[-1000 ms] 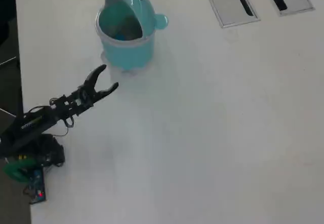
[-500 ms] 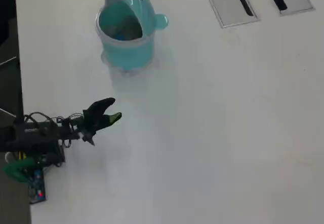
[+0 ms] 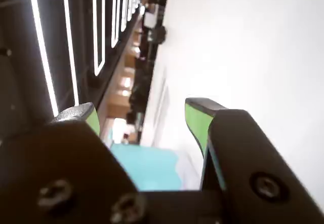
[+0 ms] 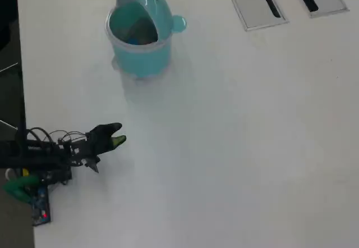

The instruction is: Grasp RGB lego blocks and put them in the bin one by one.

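teal bin (image 4: 138, 35) sits upright at the table's (image 4: 235, 147) far side in the overhead view, something dark blue faintly inside. no blocks show on the table. gripper (image 4: 116, 137) hangs well apart from the bin, near the arm's base, jaws apart and empty in the wrist view (image 3: 144, 113). looks like the deposits are done; next would be finding any block left.

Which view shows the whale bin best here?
The overhead view: the whole bin shows, hood, eyes and side nub, standing on the table. The wrist view catches only a blurred teal patch between the pincer tips.
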Controlling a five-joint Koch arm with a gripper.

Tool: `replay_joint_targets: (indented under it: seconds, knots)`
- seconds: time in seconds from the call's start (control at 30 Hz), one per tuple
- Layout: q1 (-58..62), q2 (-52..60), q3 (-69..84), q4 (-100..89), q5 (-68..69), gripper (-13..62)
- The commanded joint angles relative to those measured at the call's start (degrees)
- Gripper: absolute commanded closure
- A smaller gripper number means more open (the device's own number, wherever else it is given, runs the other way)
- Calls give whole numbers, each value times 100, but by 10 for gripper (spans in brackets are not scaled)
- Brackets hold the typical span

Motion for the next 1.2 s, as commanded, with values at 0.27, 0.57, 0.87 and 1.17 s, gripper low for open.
replay_joint_targets:
  seconds: [0.27, 0.57, 0.87, 1.17]
  knots:
    - [-299, 114, 765, -1354, 545, 154]
    - [132, 88, 765, -158, 1195, 137]
    - [387, 105, 765, 756, 1477, 137]
    - [448, 105, 765, 1477, 1441, 140]
